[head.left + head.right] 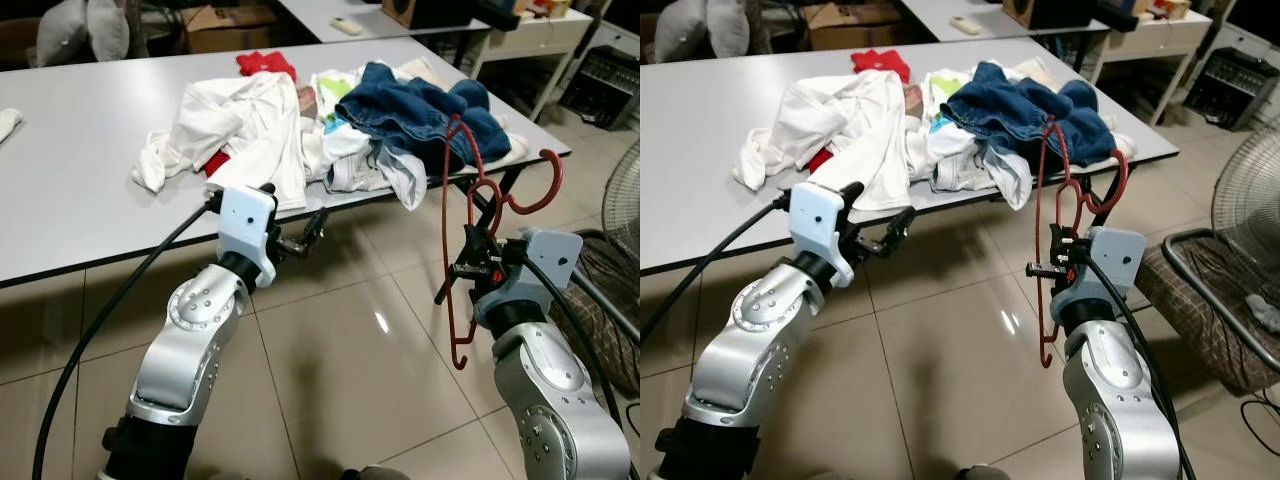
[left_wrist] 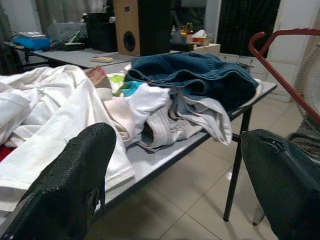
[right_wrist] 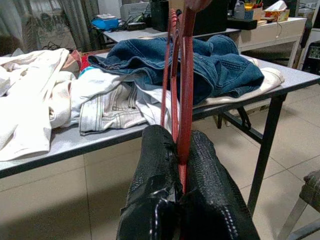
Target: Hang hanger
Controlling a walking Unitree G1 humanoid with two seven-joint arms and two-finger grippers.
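Your right end effector (image 1: 468, 268) is clamped on the red wire clothes hanger (image 1: 455, 230), both black fingers (image 3: 155, 185) pressed together around its wires. The hanger stands roughly upright in front of the grey desk (image 1: 90, 170), just off the desk's near edge, with its hook (image 1: 538, 180) curving up beside the desk's near right corner and its lower end (image 1: 458, 355) hanging over the beige tiled floor (image 1: 350, 350). Your left end effector (image 1: 300, 238) is held just below the desk's near edge with its fingers (image 2: 70, 185) spread apart, holding nothing. On the desk lie a heap of white garments (image 1: 240, 125), a pair of blue denim jeans (image 1: 420, 110) and a small red cloth (image 1: 265, 63).
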